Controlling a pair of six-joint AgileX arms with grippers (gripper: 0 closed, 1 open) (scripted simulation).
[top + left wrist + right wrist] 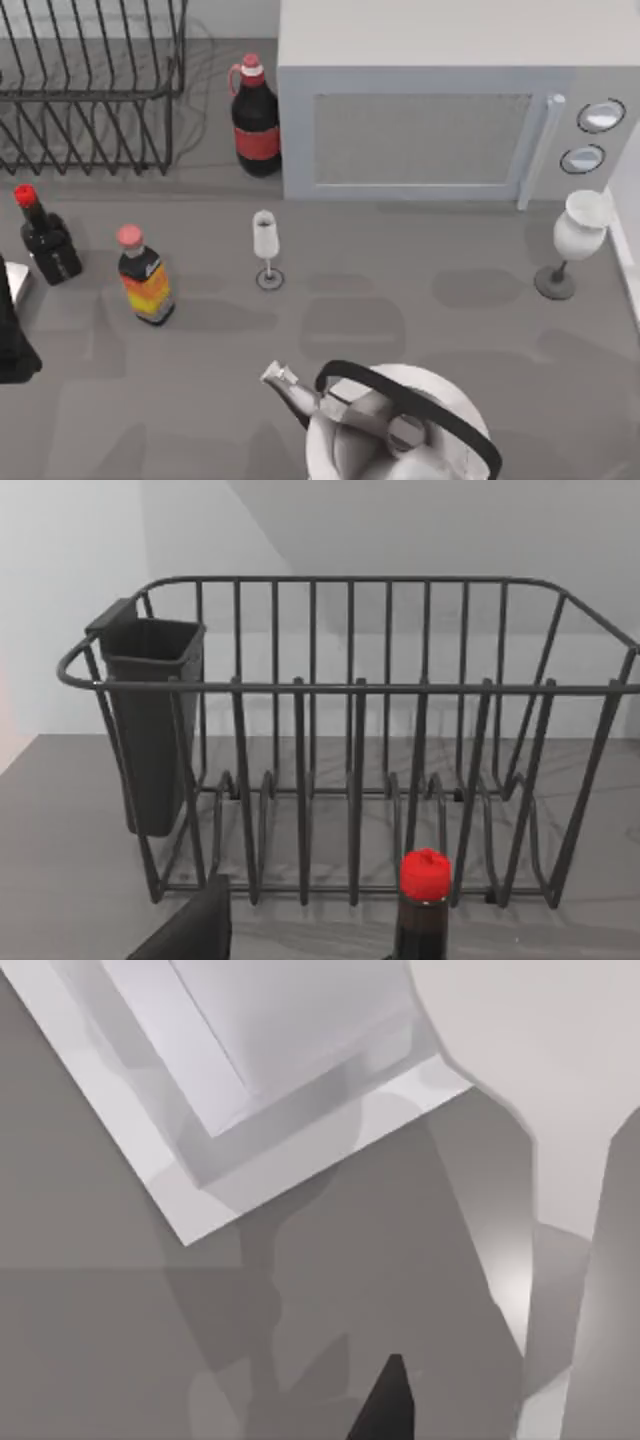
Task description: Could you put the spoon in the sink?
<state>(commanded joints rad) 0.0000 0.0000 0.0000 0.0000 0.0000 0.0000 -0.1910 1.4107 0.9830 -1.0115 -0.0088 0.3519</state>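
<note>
The spoon is at the right of the right wrist view. A white, stepped rectangular basin that looks like the sink (250, 1060) lies below my right gripper (385, 1405), of which a dark tip shows in the right wrist view. A pale strip of the sink's rim (627, 240) runs along the table's right edge. My left gripper (8, 335) sits at the far left edge of the table, close to the soy sauce bottle (45, 240). In the left wrist view a dark part of the left gripper (185, 930) points toward the dish rack (350, 770).
A wire dish rack (90, 90) stands back left, with a cola bottle (255, 115) and a microwave (440, 120) beside it. An orange-labelled bottle (145, 275), a small wine glass (266, 248), a white goblet (575, 240) and a kettle (395, 425) stand on the counter.
</note>
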